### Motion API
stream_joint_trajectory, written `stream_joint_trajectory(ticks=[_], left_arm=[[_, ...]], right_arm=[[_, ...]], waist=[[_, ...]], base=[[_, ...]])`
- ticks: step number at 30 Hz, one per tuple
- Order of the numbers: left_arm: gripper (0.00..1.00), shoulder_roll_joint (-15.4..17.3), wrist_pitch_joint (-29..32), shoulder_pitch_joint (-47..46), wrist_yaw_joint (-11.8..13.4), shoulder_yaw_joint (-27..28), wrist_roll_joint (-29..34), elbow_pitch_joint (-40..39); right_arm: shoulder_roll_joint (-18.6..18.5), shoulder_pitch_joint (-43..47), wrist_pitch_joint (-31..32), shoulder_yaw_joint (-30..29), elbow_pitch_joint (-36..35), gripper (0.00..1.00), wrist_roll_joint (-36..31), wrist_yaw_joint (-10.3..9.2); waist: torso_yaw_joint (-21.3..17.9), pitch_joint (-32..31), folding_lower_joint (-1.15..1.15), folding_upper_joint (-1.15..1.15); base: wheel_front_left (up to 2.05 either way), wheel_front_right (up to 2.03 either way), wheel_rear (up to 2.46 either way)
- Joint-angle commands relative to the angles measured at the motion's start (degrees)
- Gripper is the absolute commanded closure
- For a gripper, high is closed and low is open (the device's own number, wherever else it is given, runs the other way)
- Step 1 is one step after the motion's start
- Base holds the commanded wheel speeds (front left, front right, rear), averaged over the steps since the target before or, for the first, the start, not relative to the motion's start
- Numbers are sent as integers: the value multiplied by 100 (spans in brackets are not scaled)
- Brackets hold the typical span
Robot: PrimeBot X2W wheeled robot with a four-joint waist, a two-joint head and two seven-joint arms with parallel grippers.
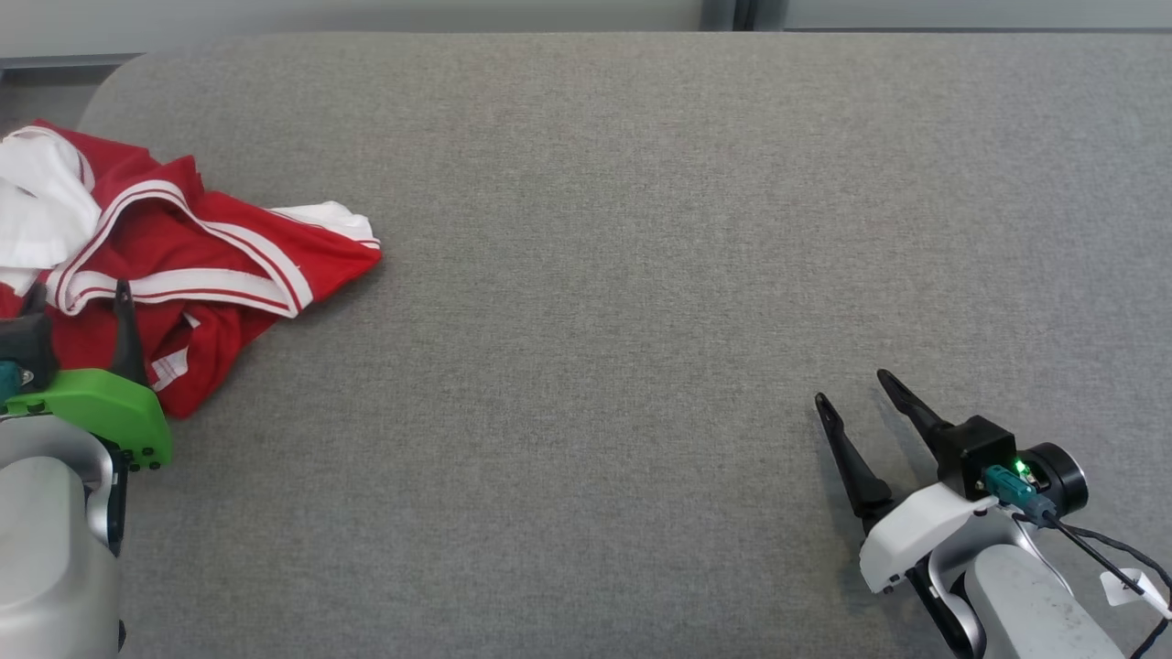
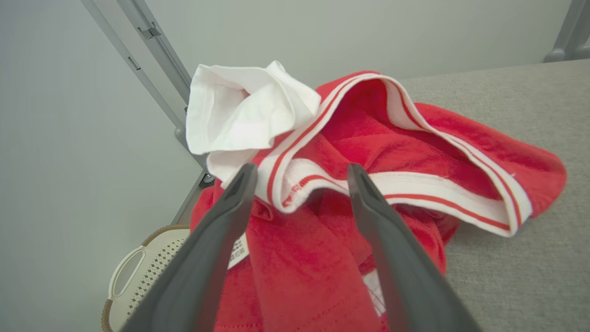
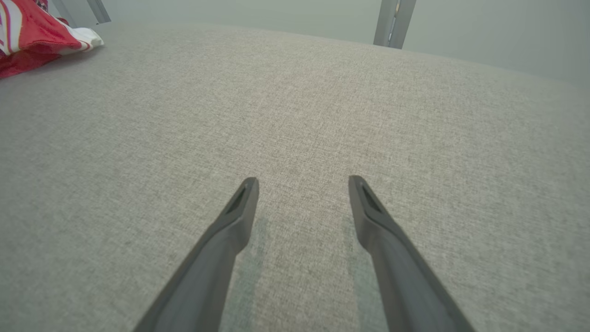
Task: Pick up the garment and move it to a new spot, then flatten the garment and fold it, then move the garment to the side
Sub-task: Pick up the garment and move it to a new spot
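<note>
The garment (image 1: 211,265) is a red piece with white-and-red striped bands and a white part, lying crumpled at the far left edge of the grey table (image 1: 623,275). My left gripper (image 1: 78,293) hangs over its near part, open, its two dark fingers pointing into the cloth. The left wrist view has the garment (image 2: 368,152) spread between and beyond the open left gripper (image 2: 299,173), with nothing pinched. My right gripper (image 1: 851,384) rests open low over bare table at the lower right. In the right wrist view the garment (image 3: 27,41) lies far off at the upper left, away from the open right gripper (image 3: 302,182).
Below the table's left edge, the left wrist view catches a pale perforated basket (image 2: 138,272). Grey metal frame bars (image 2: 152,60) stand behind the table against a pale wall. A broad stretch of grey cloth surface lies between the garment and my right gripper.
</note>
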Motion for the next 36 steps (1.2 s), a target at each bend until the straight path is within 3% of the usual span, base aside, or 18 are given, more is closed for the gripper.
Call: stream_joint_trajectory(ticks=[1,5,11,12,13,14,21,25,31,36], left_arm=[[0,70,3,-137,130,35,28,99],[0,125,3,-187,434,126,44,331],[0,167,3,-262,614,246,-13,347],[44,168,3,-277,634,258,-17,303],[65,166,3,-292,653,269,-19,243],[100,159,3,-282,664,282,-25,222],[100,191,3,-252,766,389,-93,291],[100,177,1,-224,630,369,-12,-346],[100,-280,1,-371,383,84,159,-1606],[100,-856,2,-482,-3,-545,317,-2369]], right_arm=[[-29,-32,-16,-20,-27,0,-23,-2],[-16,-24,-16,-41,-47,0,9,-2],[13,-9,-16,-63,-80,0,-2,-2],[8,-14,-17,-61,-87,0,-3,-2],[3,-20,-17,-61,-91,0,-1,-2],[5,-24,-16,-65,-89,0,2,-2],[39,-47,-16,-36,-61,0,40,-2],[88,-54,-16,-62,-67,0,48,-2],[211,-7,-17,-61,-5,0,97,-2],[398,-110,-16,22,-5,0,143,-2]], waist=[[-169,95,0,0],[-290,125,0,0],[-412,166,0,0],[-423,174,0,0],[-432,181,0,0],[-439,185,0,0],[-488,182,0,0],[-492,180,0,0],[-540,49,0,0],[-816,-26,0,0]], base=[[0,0,0],[0,0,0],[0,0,0],[0,0,0],[0,0,0],[0,0,0],[0,0,0],[0,0,0],[0,0,0],[0,0,0]])
